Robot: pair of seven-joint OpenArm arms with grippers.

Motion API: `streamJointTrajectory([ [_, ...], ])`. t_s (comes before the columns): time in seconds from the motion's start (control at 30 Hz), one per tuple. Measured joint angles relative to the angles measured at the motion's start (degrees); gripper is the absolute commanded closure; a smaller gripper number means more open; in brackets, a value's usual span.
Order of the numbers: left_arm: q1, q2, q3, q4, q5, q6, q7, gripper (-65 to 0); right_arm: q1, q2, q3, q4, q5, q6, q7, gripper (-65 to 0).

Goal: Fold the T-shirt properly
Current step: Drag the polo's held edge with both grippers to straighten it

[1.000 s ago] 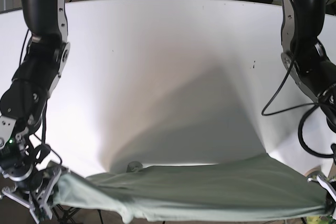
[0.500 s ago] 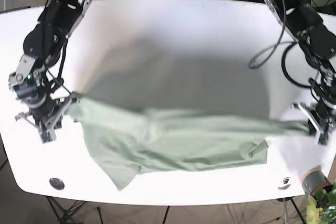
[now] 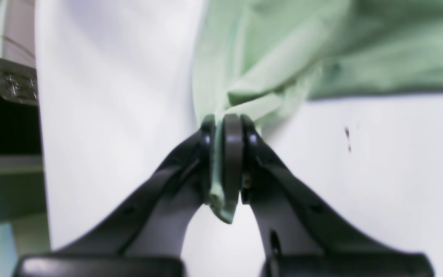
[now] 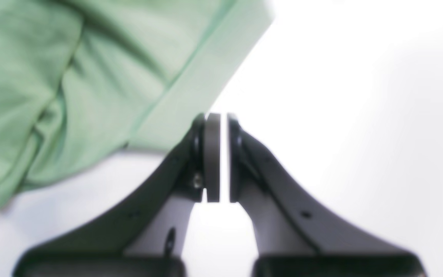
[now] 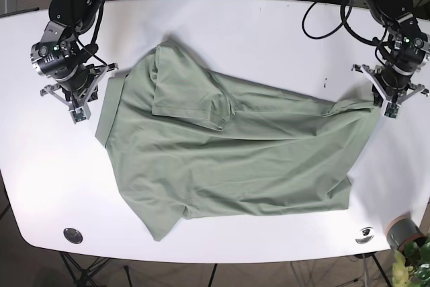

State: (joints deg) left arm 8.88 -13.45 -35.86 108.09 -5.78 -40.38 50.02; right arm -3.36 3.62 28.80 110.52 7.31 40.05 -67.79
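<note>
One green T-shirt (image 5: 228, 152) lay spread and rumpled across the white table (image 5: 269, 38). My left gripper (image 3: 227, 127), at the shirt's right edge, was clenched on a pinch of cloth; my right gripper (image 4: 217, 123), at its left edge, showed a narrow empty gap.

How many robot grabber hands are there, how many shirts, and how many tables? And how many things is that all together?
Grippers: 2, the left gripper and the right gripper
Green T-shirt: 1
White table: 1
Total: 4
</note>
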Motion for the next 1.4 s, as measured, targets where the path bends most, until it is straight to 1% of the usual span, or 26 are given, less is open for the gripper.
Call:
streamJointTrajectory([
  [0.07, 1.25, -0.31, -0.5, -0.13, 0.46, 0.07, -1.25, 0.0, -1.05, -0.5, -0.02, 0.09, 2.21, -0.13, 0.22, -6.5],
  [0.13, 2.14, -0.42, -0.74, -0.13, 0.13, 0.07, -3.23, 0.0, -2.54, -0.9, -0.48, 0.11, 6.56, -0.11, 0.72, -15.9],
  [0.17, 2.49, -0.39, -0.74, -0.13, 0.17, 0.07, -3.19, 0.0, -3.28, -1.18, -0.7, 0.07, 7.74, 0.04, 0.57, -19.3],
  [0.2, 2.64, -0.37, -0.7, -0.13, 0.13, 0.07, -3.19, 0.0, -3.91, -1.36, -0.76, 0.04, 8.72, 0.04, 0.59, -26.2],
  [0.3, 2.86, -0.35, -0.63, -0.13, 0.15, 0.02, -3.15, 0.0, -6.27, -1.22, -0.74, -0.02, 11.61, -0.13, 0.22, -40.3],
  [0.33, 2.82, -0.42, -0.63, -0.13, 0.17, 0.04, -3.17, 0.0, -7.06, -1.07, -0.72, 0.0, 12.74, -0.13, 0.22, -43.4],
  [0.37, 2.71, -0.44, -0.63, -0.13, 0.17, 0.04, -3.19, 0.0, -7.67, -1.07, -0.7, 0.0, 13.97, -0.2, 0.04, -44.9],
  [0.47, 3.13, -0.37, -1.68, -0.13, 0.11, 0.02, -3.45, 0.0, -9.7, -1.2, -1.01, 0.0, 18.21, -0.15, 0.11, -45.0],
  [0.53, 3.65, -0.44, -2.4, -0.13, 0.13, 0.07, -3.39, 0.0, -10.95, -1.2, -1.77, 0.0, 20.0, -0.15, 0.24, -45.0],
  [0.73, 3.69, -0.46, -2.32, -0.22, 0.07, 0.04, -3.37, 0.0, -13.57, -1.09, -8.61, -0.04, 20.39, -0.15, 0.55, -45.0],
  [0.83, 3.69, -0.42, -2.34, -0.22, -0.02, 0.04, -3.37, 0.0, -14.75, -1.25, -10.56, -0.04, 20.79, -0.13, 0.66, -44.5],
  [0.93, 3.69, -0.42, -2.4, -0.22, 0.0, 0.04, -3.37, 0.0, -15.39, -1.22, -11.45, -0.33, 20.81, -0.15, 0.52, -40.0],
  [1.03, 3.69, -0.42, -2.43, -0.22, 0.02, 0.04, -3.34, 0.0, -15.43, -1.07, -12.85, -2.36, 20.85, -0.15, 0.55, -32.8],
  [1.17, 3.69, -0.42, -2.45, -0.22, 0.0, 0.04, -3.37, 0.0, -15.43, -1.18, -14.88, -5.11, 20.85, -0.15, 0.63, -27.4],
  [1.3, 3.78, -0.42, -2.47, -0.22, 0.0, 0.04, -3.37, 0.0, -15.45, -1.2, -16.0, -5.29, 20.85, -0.15, 0.68, -25.0],
  [1.4, 3.8, -0.44, -2.47, -0.92, -0.04, 0.04, -3.41, 0.0, -15.3, -1.36, -16.15, -5.29, 21.05, -0.15, 0.72, -25.5],
])
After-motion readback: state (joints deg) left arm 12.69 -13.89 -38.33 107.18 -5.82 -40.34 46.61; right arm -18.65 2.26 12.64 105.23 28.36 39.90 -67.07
